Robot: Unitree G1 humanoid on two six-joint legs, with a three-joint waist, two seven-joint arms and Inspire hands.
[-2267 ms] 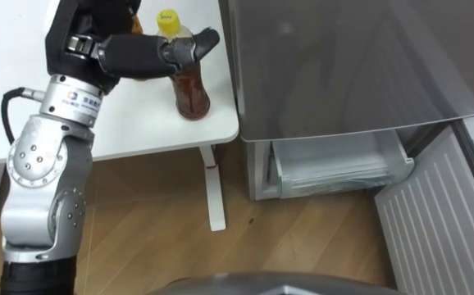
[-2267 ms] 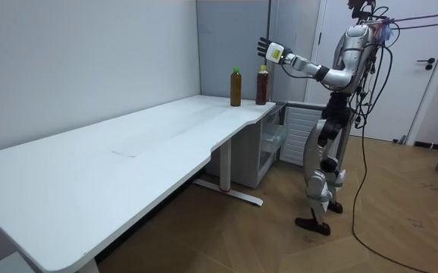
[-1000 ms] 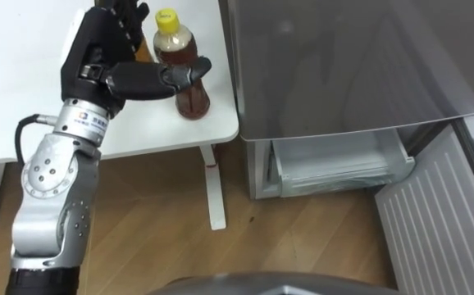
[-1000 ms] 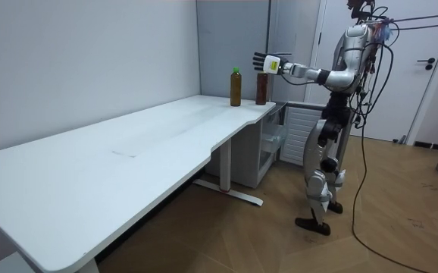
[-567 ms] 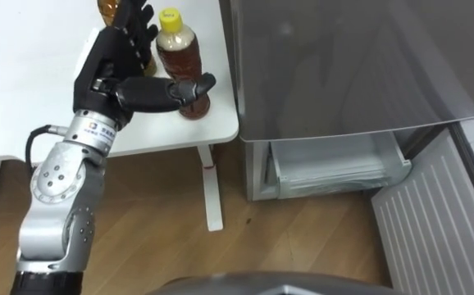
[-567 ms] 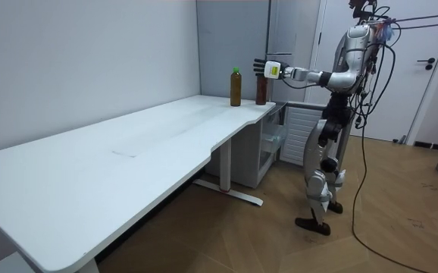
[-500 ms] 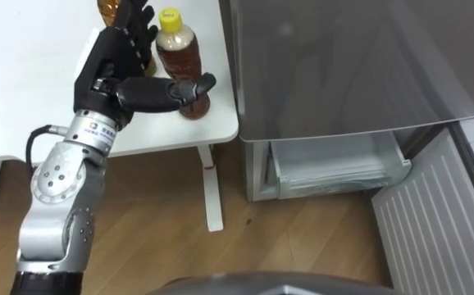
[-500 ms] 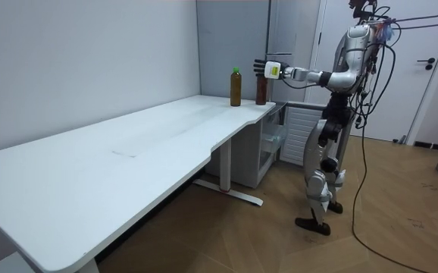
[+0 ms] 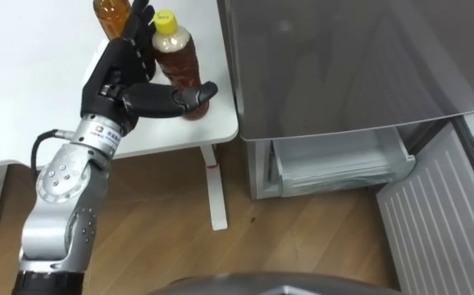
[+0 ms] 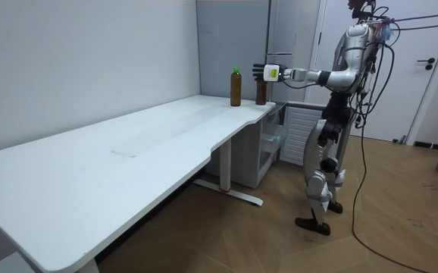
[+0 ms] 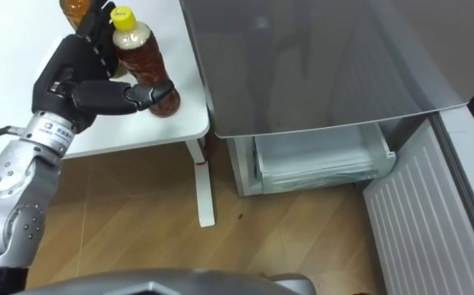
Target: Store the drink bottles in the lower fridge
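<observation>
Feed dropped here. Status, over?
Left hand open, cupping the yellow-capped bottle, no grip yet. Bottle upright at the table corner. Second bottle just behind the hand. Lower fridge door open.

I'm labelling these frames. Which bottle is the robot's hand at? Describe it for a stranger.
Find the white table corner beside the grey fridge. Next to another amber bottle, it is the yellow-capped bottle nearer the fridge, between the thumb and fingers of the left hand.

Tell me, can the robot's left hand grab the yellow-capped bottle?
Probably yes: the left hand is open right beside the yellow-capped bottle, thumb across its front, fingers reaching behind it, with nothing between them.
</observation>
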